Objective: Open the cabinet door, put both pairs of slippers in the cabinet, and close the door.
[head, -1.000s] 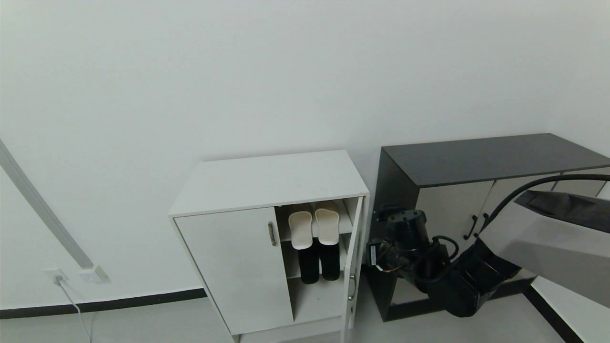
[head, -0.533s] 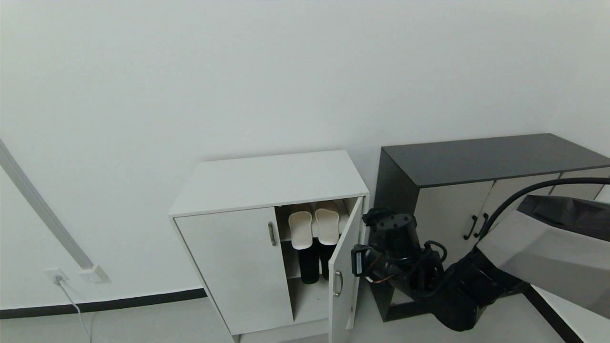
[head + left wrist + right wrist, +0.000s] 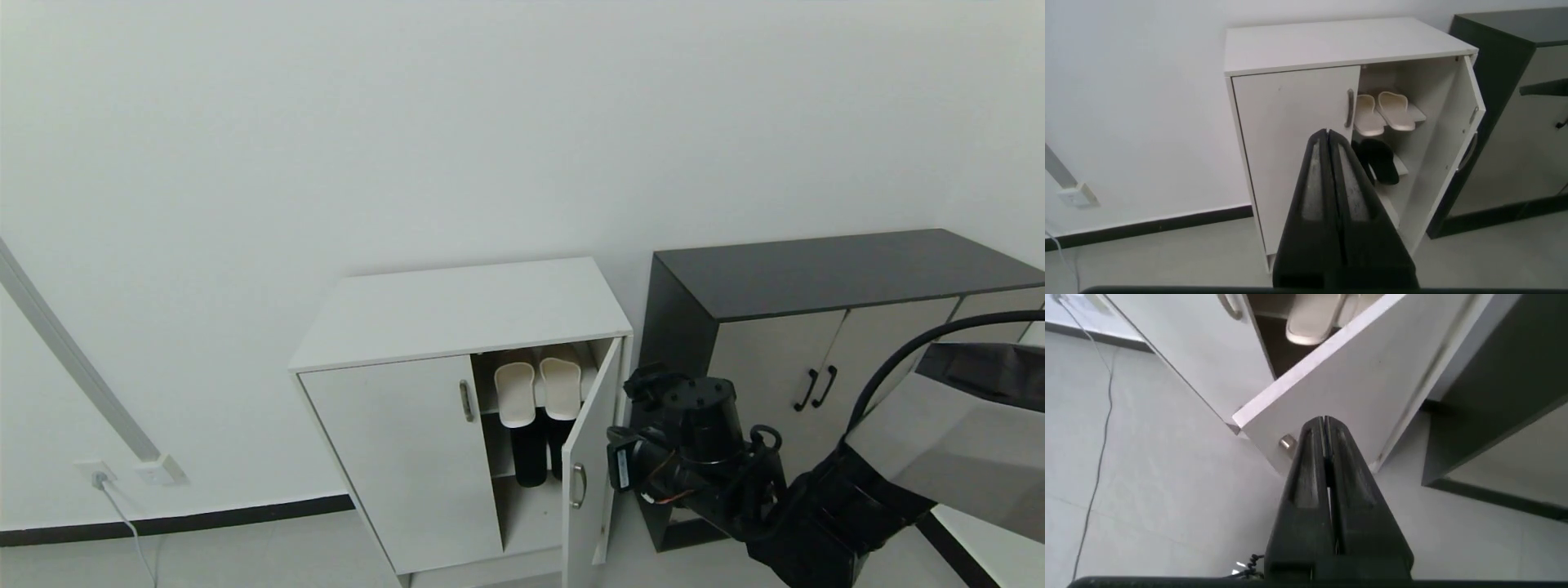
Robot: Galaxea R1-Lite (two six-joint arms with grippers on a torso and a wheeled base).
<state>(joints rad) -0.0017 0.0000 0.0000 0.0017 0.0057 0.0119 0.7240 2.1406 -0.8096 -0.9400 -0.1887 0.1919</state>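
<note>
Two white slippers, perhaps two black slippers, one door ajar, left gripper and right gripper closed

The head camera looks down at the cabinet; both wrist cameras face it nearer.

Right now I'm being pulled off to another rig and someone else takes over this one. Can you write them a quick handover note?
Left gripper: shut, empty, held out in front of the white cabinet.
Right gripper: shut, empty, tips at the outer face of the right door, near its handle; contact unclear.
White slippers sit on the upper shelf, black slippers on the shelf below.
Left door is shut; the right door is about half open.
Done: both pairs are inside.
To do: push the right door shut.
</note>
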